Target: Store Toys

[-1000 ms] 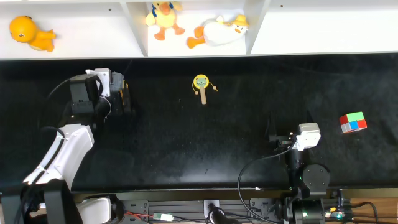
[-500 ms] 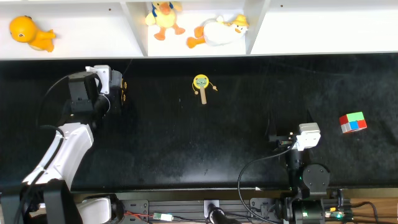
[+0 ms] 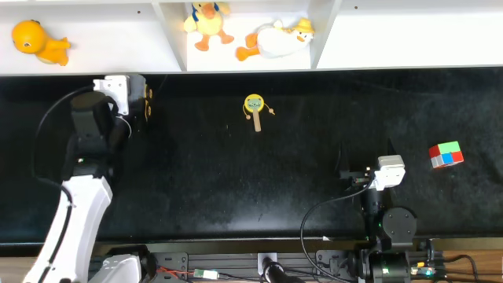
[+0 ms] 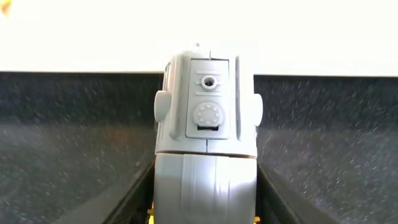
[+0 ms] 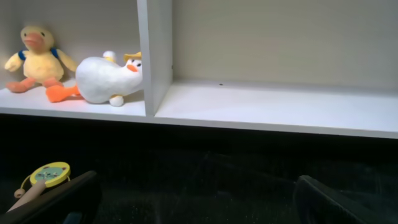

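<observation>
**Kid:** Left wrist view, what's that grey-white toy [image 4: 205, 106]?

**Friend:** It looks like a little vehicle. The left gripper [image 3: 146, 102] holds it tight, at the far edge of the counter [image 3: 236, 181], just by the white shelf [image 3: 393, 31].

**Kid:** And the other one?

**Friend:** The right gripper [image 5: 198, 190] is spread wide and holds nothing. It sits near its own base. A yellow rattle [image 3: 255, 108] and a coloured cube [image 3: 446, 154] lie on the counter, well apart.

Black speckled worktop [image 3: 236, 181], perhaps stone
</observation>
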`<action>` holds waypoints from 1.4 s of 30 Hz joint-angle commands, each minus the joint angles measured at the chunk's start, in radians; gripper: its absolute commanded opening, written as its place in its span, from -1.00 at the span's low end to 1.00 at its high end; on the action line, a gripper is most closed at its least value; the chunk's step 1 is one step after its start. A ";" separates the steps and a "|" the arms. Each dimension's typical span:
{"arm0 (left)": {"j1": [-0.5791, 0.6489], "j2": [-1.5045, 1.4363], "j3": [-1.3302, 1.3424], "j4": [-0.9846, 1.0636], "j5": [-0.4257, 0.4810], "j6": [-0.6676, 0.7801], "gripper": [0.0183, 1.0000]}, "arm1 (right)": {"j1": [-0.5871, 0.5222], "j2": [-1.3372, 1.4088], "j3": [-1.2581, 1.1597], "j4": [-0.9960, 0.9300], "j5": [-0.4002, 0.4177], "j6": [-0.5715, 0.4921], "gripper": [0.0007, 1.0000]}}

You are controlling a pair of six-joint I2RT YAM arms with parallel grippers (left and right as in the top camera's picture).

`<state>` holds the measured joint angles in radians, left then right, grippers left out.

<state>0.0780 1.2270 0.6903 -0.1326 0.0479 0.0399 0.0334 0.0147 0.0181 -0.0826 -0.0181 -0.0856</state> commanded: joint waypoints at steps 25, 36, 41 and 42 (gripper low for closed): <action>-0.069 0.407 0.482 0.109 0.026 0.004 -0.49 | 0.005 -0.011 -0.013 0.004 0.008 0.004 0.99; -0.066 0.479 0.490 0.113 -0.028 -0.038 -0.49 | 0.005 -0.011 -0.013 0.004 0.008 0.004 0.99; -0.066 0.484 0.490 0.109 -0.027 -0.038 0.61 | 0.005 -0.011 -0.013 0.004 0.008 0.004 0.99; -0.066 0.484 0.490 0.106 -0.027 -0.038 0.92 | 0.005 -0.011 -0.013 0.004 0.008 0.004 0.99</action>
<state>0.0128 1.6985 1.1526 -0.0227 0.0372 0.0166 0.0334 0.0147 0.0181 -0.0826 -0.0181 -0.0856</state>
